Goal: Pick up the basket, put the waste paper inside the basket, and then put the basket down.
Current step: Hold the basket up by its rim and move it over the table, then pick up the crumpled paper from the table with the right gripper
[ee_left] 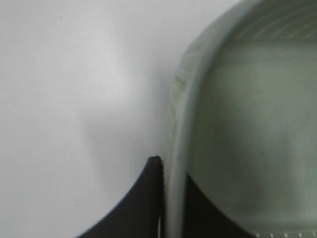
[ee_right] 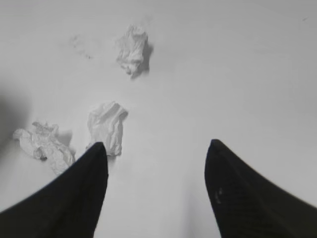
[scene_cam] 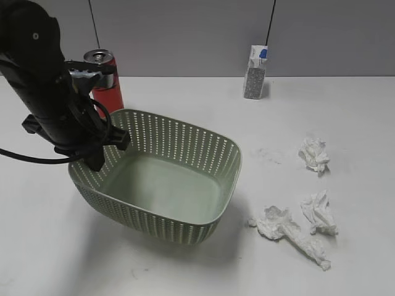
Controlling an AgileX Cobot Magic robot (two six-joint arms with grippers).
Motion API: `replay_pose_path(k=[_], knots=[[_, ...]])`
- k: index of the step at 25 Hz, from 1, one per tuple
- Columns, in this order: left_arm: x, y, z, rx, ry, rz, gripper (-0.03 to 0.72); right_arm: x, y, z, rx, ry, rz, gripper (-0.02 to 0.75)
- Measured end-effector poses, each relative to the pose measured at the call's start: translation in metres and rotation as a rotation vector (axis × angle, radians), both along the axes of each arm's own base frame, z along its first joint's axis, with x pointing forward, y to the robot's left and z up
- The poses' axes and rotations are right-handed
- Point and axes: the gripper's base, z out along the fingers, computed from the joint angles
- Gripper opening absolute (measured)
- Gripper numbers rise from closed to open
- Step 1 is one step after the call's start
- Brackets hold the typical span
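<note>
The pale green perforated basket [scene_cam: 179, 139] is left of centre, and it stands on the table. My left gripper [scene_cam: 95, 161] is shut on the basket's left rim. In the left wrist view the jaws [ee_left: 173, 168] pinch the rim, with the basket's inside [ee_left: 247, 124] to the right. Three crumpled white paper wads lie on the table to the right: one far [scene_cam: 314, 153], one near [scene_cam: 319, 213] and a long twisted one [scene_cam: 290, 231]. My right gripper [ee_right: 156, 148] is open and empty above the table. The wads [ee_right: 132, 49], [ee_right: 107, 125], [ee_right: 43, 144] lie ahead and to its left.
A red can [scene_cam: 105, 83] stands behind the left arm, close to the basket's back left corner. A small white-and-grey carton with a blue cap [scene_cam: 256, 71] stands at the back of the white table [scene_cam: 345, 111]. The right arm is outside the exterior view.
</note>
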Motion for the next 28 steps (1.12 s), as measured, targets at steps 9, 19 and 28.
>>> replay_pose_path(k=[9,19,28], knots=[[0.000,0.000,0.000,-0.002,0.001,0.002,-0.001,0.139,0.045,-0.044,-0.047,0.245,0.173,0.467],[0.000,0.000,0.000,-0.004,0.004,0.003,-0.001,0.213,0.052,-0.131,-0.212,0.383,0.168,0.467],[-0.001,0.000,0.000,-0.005,0.006,0.004,-0.001,0.219,0.054,-0.157,-0.184,0.400,0.131,0.370]])
